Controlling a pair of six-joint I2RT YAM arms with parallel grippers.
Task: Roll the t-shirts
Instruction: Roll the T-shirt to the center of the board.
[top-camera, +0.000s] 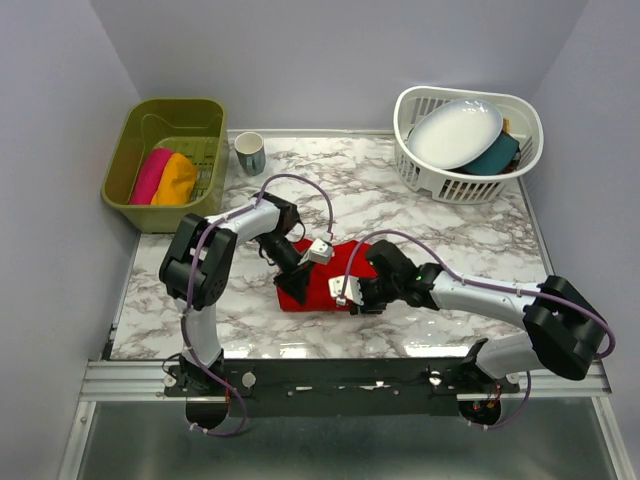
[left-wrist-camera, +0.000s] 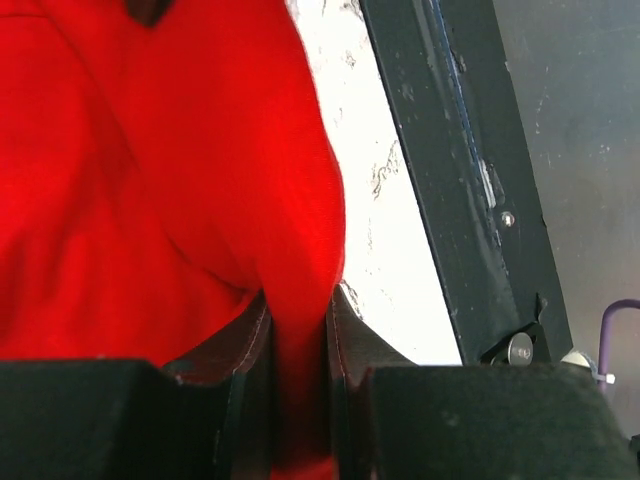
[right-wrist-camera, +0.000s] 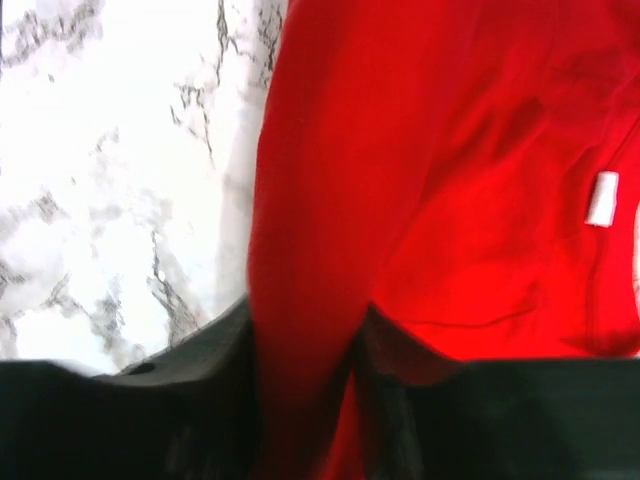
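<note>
Green basket (top-camera: 122, 172), mug (top-camera: 249, 153) beyond red t-shirt (top-camera: 318, 290)

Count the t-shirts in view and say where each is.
3. The red t-shirt lies on the marble table, near its middle; the pink t-shirt and the orange t-shirt sit rolled side by side in the green basket at far left. Others may be hidden there.

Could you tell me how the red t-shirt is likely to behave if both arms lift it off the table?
Probably floppy: the red t-shirt bunches into a soft fold in the left tool, so unheld parts would likely sag. It is likely light, being thin cloth. It shouldn't roll away or slip easily; the right tool is also closing on a fold.
</note>
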